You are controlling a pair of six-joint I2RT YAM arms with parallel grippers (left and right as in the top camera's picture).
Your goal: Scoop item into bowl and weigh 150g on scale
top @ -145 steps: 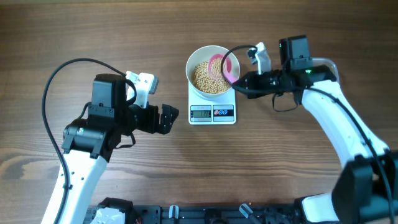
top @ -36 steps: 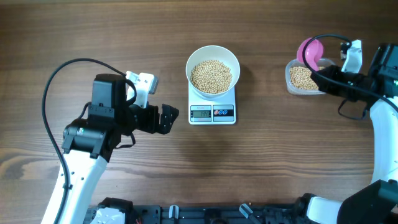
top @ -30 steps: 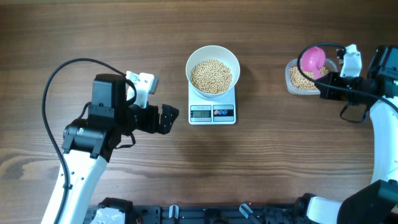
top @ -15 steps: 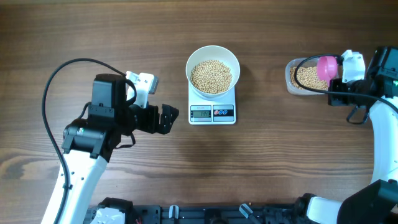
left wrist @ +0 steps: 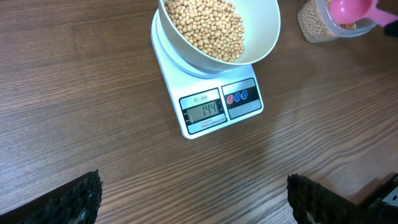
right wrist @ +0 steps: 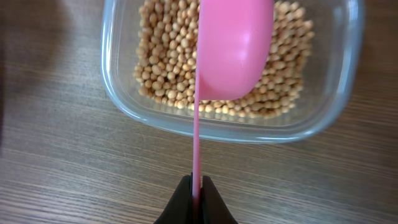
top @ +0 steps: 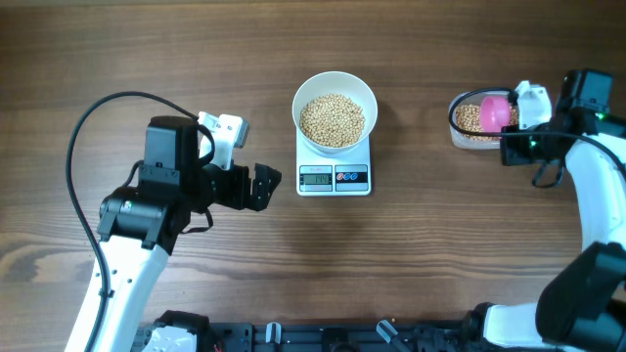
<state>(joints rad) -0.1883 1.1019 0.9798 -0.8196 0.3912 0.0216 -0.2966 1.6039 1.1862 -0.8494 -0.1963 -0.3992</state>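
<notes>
The white bowl (top: pixel 335 113) sits on the white scale (top: pixel 334 174), heaped with pale beans (top: pixel 332 119). In the left wrist view the scale (left wrist: pixel 211 102) carries the bowl (left wrist: pixel 261 37) and its display reads 144. My right gripper (right wrist: pixel 196 186) is shut on the thin handle of a pink scoop (right wrist: pixel 233 46), whose bowl hangs over the beans (right wrist: pixel 165 74) in the clear tub (right wrist: pixel 130 102). From overhead the scoop (top: pixel 494 110) sits over the tub (top: pixel 468 121) at the far right. My left gripper (top: pixel 266 186) stands open, empty, left of the scale.
The wooden table (top: pixel 411 264) stretches bare in front of the scale. The right arm's cable (top: pixel 548 174) loops beside the tub. The left arm's black cable (top: pixel 88 127) arcs over the left side.
The right gripper has swung the pink scoop from the white bowl to over the beans inside the tub. The left arm, bowl and scale have not moved.
</notes>
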